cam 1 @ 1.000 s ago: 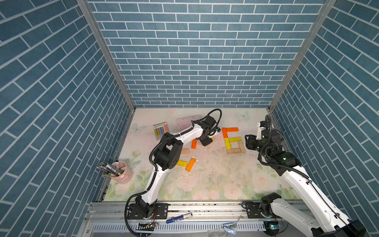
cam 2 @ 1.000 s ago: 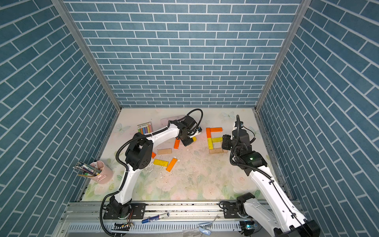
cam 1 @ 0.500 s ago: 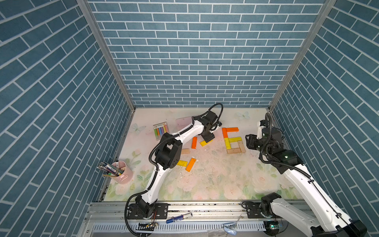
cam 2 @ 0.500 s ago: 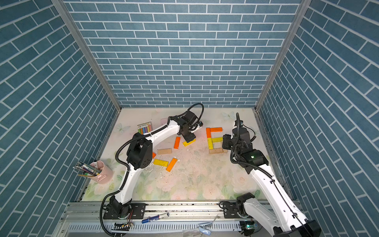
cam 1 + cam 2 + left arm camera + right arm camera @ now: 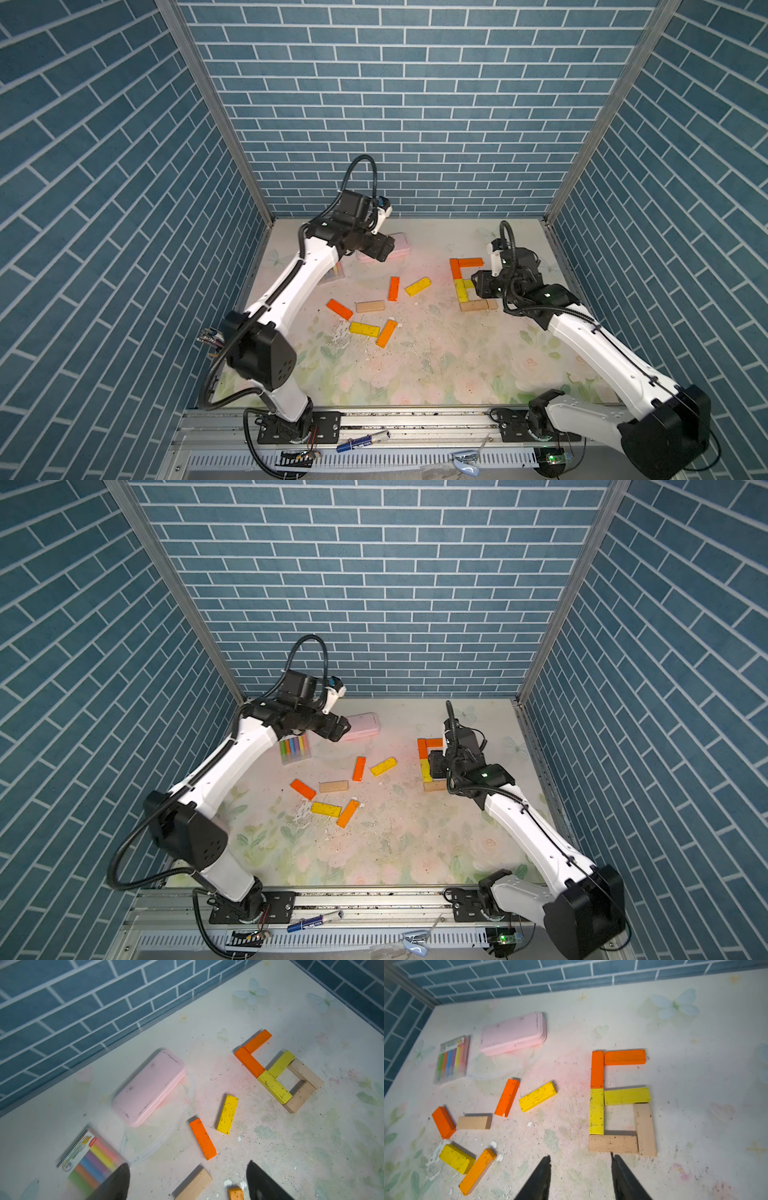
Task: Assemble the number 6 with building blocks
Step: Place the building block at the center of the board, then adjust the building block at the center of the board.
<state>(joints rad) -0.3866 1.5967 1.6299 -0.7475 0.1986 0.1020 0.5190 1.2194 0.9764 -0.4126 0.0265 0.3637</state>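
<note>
Your number 6 [image 5: 627, 1096] looks complete, far right on the mat [image 5: 695, 1084], all 6 bars touching. The left gripper [image 5: 187, 1163] and right gripper [image 5: 580, 1155] both have fingers apart and empty. The right one is already well up, clear of the bars.

We counted five flat orange wooden bars [image 5: 507, 1097], four yellow bars [image 5: 537, 1096], three tan bars [image 5: 473, 1122], one pink rectangular case [image 5: 512, 1032] and one clear chalk pack [image 5: 451, 1059].
</note>
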